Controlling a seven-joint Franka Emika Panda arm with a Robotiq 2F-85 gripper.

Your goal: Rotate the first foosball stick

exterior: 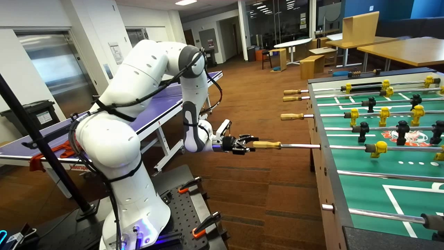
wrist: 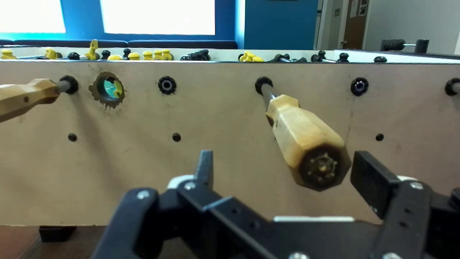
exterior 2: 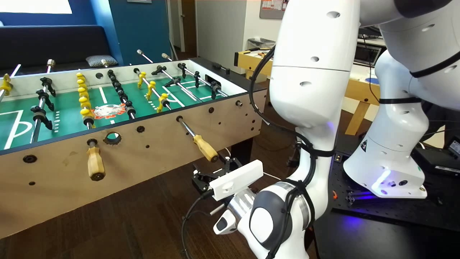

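Observation:
The foosball stick has a pale wooden handle (exterior: 267, 145) on a metal rod (exterior: 300, 146) that sticks out of the foosball table's side. The handle also shows in the other views (exterior 2: 205, 147) (wrist: 305, 140). Yellow players sit on this rod (exterior: 378, 148). My gripper (exterior: 255, 144) is open and faces the table side. In the wrist view, the handle's dark end lies between the two spread fingers (wrist: 283, 158), close to the right finger and well apart from the left one. Whether it touches the right finger I cannot tell. In an exterior view the gripper (exterior 2: 212, 168) is just below and beyond the handle end.
The foosball table side (wrist: 215, 118) stands in front of the gripper. Another wooden handle (wrist: 28, 97) sticks out to its left, beside a worn hole (wrist: 109, 88). Several more handles and rods line the table. A purple ping-pong table (exterior: 166, 93) stands behind the arm.

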